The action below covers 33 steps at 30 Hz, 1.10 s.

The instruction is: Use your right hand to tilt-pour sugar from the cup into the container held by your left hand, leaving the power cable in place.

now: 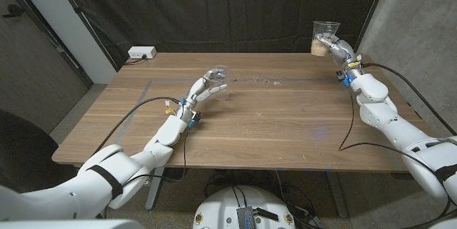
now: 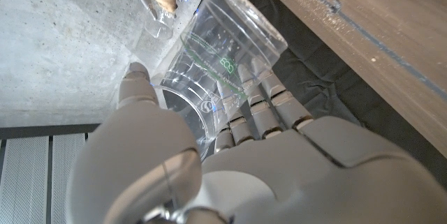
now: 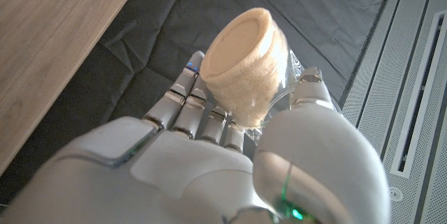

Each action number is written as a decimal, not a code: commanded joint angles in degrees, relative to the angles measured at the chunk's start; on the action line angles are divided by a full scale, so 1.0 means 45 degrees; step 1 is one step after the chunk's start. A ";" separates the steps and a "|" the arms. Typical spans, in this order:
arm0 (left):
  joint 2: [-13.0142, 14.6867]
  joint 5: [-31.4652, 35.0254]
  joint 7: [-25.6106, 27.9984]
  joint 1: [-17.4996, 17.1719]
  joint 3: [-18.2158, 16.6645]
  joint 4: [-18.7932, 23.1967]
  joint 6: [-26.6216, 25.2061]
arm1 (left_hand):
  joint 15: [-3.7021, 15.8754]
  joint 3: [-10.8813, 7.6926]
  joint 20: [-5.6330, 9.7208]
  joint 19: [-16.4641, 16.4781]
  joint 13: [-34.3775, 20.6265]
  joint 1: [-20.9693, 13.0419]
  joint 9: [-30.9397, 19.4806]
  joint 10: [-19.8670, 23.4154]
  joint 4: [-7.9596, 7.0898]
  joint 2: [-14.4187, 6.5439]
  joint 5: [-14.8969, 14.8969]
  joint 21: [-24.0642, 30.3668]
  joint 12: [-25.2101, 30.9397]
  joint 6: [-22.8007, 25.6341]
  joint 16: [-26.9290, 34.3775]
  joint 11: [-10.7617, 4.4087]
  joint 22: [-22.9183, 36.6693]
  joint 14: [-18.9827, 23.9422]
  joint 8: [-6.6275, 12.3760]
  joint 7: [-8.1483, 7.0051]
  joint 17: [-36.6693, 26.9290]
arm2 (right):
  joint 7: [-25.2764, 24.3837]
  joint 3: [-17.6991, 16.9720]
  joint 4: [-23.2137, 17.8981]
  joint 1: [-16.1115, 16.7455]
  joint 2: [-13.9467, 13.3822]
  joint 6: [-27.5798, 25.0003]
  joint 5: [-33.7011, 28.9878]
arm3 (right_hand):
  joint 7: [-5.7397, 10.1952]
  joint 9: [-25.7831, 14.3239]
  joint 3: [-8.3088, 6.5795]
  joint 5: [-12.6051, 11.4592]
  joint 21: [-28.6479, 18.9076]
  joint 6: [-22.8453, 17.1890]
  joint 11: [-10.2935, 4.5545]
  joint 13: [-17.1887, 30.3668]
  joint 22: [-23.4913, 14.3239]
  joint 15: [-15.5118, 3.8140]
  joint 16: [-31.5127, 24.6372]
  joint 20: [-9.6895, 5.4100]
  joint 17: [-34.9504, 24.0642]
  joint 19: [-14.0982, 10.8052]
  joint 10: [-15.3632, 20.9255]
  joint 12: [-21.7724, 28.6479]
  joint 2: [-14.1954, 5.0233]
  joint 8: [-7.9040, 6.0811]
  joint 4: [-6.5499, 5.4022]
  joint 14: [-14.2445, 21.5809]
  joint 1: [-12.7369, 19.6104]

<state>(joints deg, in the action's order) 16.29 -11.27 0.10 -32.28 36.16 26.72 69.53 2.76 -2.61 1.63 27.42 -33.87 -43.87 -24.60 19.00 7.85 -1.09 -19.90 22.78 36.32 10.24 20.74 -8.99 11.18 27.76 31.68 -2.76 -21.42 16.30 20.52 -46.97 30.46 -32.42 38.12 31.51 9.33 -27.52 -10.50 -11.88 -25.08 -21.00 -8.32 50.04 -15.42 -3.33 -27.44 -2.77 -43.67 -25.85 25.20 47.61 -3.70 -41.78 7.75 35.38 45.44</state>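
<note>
Two clear plastic cups, one in each robot hand.
Right hand (image 1: 335, 46) wraps around the clear cup of tan sugar (image 1: 324, 38), up above the wooden table's (image 1: 271, 122) far right corner; left hand (image 1: 207, 86) grips the clear container (image 1: 218, 79) over the table's middle.

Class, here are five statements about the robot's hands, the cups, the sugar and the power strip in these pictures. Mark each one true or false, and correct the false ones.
1. The right hand holds a clear cup with sugar in it. True.
2. The left hand holds nothing. False: it grips a clear container.
3. The container holds sugar. False: in the left wrist view it looks empty.
4. A white power strip lies at the table's far left corner. True.
5. The cup is held directly over the container. False: the two are far apart, at opposite sides of the table.
</note>
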 commanded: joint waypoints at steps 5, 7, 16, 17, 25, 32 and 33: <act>0.2147 0.0058 0.1205 -0.3799 -0.1304 0.8311 -0.4844 | 0.1487 0.0021 0.0037 0.0139 -0.0064 0.0036 -0.0046 0.0180 -0.0104 -0.0104 0.0115 0.0015 0.0178 0.0152 -0.0019 -0.0079 0.0028 0.0276 0.0123 -0.0039 -0.0050 | -0.1262 -0.0690 -0.3568 0.2002 -0.0949 -0.1650 0.0687 | 0.0135 0.0001 -0.0013 -0.0082 -0.0046 -0.0204 -0.0026 0.0096 0.0001 -0.2208 0.0024 -0.1084 -0.0051 0.0060 0.0135 -0.0007 0.0021 -0.0116 0.0071 0.0096 0.0156; 0.2328 0.0084 0.1356 -0.4041 -0.1462 0.9095 -0.5410 | 0.1479 0.0033 0.0040 0.0143 -0.0075 0.0048 -0.0043 0.0201 -0.0126 -0.0116 0.0150 0.0013 0.0195 0.0152 -0.0031 -0.0075 0.0027 0.0298 0.0128 -0.0026 -0.0057 | -0.1458 -0.0796 -0.4157 0.2271 -0.1156 -0.2022 0.0753 | 0.0113 0.0008 -0.0010 -0.0091 -0.0047 -0.0191 -0.0005 0.0087 0.0004 -0.2209 0.0033 -0.1072 -0.0054 0.0067 0.0155 -0.0015 0.0023 -0.0108 0.0063 0.0110 0.0147; 0.2881 0.0119 0.1745 -0.4598 -0.2017 1.1507 -0.7142 | 0.1489 0.0064 0.0034 0.0131 -0.0114 0.0050 -0.0024 0.0284 -0.0187 -0.0176 0.0290 -0.0010 0.0260 0.0265 -0.0070 -0.0102 0.0023 0.0443 0.0188 -0.0024 -0.0084 | -0.2011 -0.1136 -0.5783 0.2884 -0.1699 -0.3407 0.1029 | 0.0113 0.0059 0.0002 -0.0121 -0.0076 -0.0188 -0.0057 0.0018 0.0015 -0.2210 0.0040 -0.1048 -0.0067 0.0023 0.0279 -0.0045 0.0048 -0.0075 0.0053 0.0209 0.0131; 0.2895 0.0087 0.1760 -0.4617 -0.2063 1.1647 -0.7223 | 0.1504 0.0064 0.0033 0.0135 -0.0120 0.0040 -0.0021 0.0306 -0.0191 -0.0188 0.0309 -0.0011 0.0273 0.0326 -0.0079 -0.0115 0.0023 0.0461 0.0215 -0.0014 -0.0088 | -0.2043 -0.1157 -0.5840 0.2889 -0.1706 -0.3479 0.1041 | 0.0129 0.0066 0.0003 -0.0128 -0.0078 -0.0179 -0.0019 0.0013 0.0017 -0.2212 0.0045 -0.1050 -0.0070 0.0025 0.0307 -0.0044 0.0055 -0.0066 0.0055 0.0219 0.0133; 0.3013 0.0300 0.1977 -0.4670 -0.2344 1.2499 -0.7583 | 0.1560 0.0071 0.0033 0.0133 -0.0150 -0.0012 -0.0005 0.0406 -0.0207 -0.0236 0.0412 -0.0026 0.0334 0.0380 -0.0123 -0.0149 0.0022 0.0565 0.0252 -0.0074 -0.0106 | -0.2190 -0.1300 -0.6055 0.2873 -0.1704 -0.3796 0.1092 | 0.0111 0.0117 0.0001 -0.0156 -0.0093 -0.0206 -0.0024 -0.0014 0.0025 -0.2217 0.0060 -0.1055 -0.0090 0.0016 0.0333 -0.0083 0.0067 -0.0043 0.0063 0.0261 0.0156; 0.3044 0.0382 0.1968 -0.4571 -0.2483 1.2848 -0.7676 | 0.1609 0.0065 0.0087 0.0127 -0.0181 -0.0097 0.0015 0.0551 -0.0212 -0.0300 0.0512 -0.0042 0.0413 0.0566 -0.0153 -0.0140 0.0024 0.0729 0.0348 -0.0087 -0.0128 | -0.2367 -0.1430 -0.6256 0.3006 -0.1704 -0.4000 0.1171 | 0.0151 0.0143 -0.0001 -0.0173 -0.0106 -0.0233 -0.0007 -0.0002 0.0031 -0.2214 0.0091 -0.1057 -0.0105 0.0013 0.0323 -0.0111 0.0066 -0.0034 0.0056 0.0267 0.0161; 0.3045 0.0385 0.1960 -0.4556 -0.2489 1.2871 -0.7724 | 0.1597 0.0066 0.0090 0.0127 -0.0185 -0.0105 0.0019 0.0547 -0.0213 -0.0306 0.0525 -0.0043 0.0414 0.0581 -0.0162 -0.0179 0.0024 0.0736 0.0355 -0.0074 -0.0131 | -0.2387 -0.1455 -0.6303 0.3043 -0.1710 -0.4028 0.1198 | 0.0145 0.0141 -0.0001 -0.0174 -0.0110 -0.0216 -0.0002 -0.0009 0.0032 -0.2214 0.0096 -0.1060 -0.0106 0.0006 0.0333 -0.0115 0.0065 -0.0029 0.0055 0.0264 0.0161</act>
<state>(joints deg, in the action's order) 29.06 -10.09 8.45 -52.89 26.57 78.37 36.91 2.83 -2.15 1.85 27.64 -34.40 -44.04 -24.43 20.95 7.10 -2.02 -17.77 22.82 37.74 12.20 20.10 -9.74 11.20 30.47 32.69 -3.06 -21.68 6.88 15.01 -73.11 42.94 -39.67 22.42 36.19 9.91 -26.73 -10.50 -12.30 -25.08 -21.58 -8.42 49.84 -15.15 -3.48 -27.03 -2.77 -43.94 -25.85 26.34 47.17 -3.04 -41.93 7.75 36.15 45.85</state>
